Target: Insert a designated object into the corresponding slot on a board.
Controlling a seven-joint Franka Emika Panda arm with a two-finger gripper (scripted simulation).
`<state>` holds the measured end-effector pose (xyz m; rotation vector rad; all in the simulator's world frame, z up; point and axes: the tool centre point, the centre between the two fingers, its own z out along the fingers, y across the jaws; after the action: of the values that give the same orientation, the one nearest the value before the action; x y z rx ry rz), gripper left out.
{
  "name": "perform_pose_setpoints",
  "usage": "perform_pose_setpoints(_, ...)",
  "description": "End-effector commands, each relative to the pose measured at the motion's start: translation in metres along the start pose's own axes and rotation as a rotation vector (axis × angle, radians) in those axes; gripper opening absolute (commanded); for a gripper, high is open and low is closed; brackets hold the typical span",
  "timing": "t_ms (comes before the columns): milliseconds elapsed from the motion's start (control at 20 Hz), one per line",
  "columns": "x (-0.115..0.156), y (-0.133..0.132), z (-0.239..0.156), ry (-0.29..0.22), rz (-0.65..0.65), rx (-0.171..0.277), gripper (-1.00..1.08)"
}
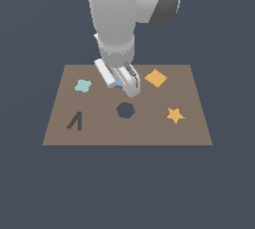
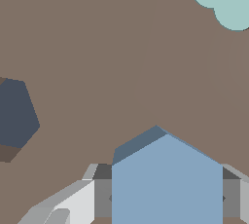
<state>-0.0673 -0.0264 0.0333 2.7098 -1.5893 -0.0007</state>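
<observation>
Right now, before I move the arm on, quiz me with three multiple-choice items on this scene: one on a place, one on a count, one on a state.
1. Where is the orange star relative to the hexagonal hole in the exterior view?
A. To its right
B. To its left
C. Inside it

2. How many orange shapes lie on the board?
A. One
B. Two
C. Four

3. What is the pincer doing?
A. Open, holding nothing
B. Shut on the blue hexagonal block
C. Shut on the orange diamond

Key: 1 A, the star sits right of the hole. 2 B, diamond and star. 3 B, the wrist view shows fingers either side of the block.
</observation>
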Motion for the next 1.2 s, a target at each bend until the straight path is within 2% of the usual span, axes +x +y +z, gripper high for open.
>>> perform_pose_setpoints(0, 0.001, 0.000, 0.000, 0.000, -0.008, 0.000, -1.00)
perform_pose_setpoints(600, 0.011, -0.001, -0.001, 0.000, -0.176, 0.000, -1.00)
perform_pose_setpoints(1150, 0.030, -0.007, -0.002, 0.001, -0.515, 0.000, -1.00)
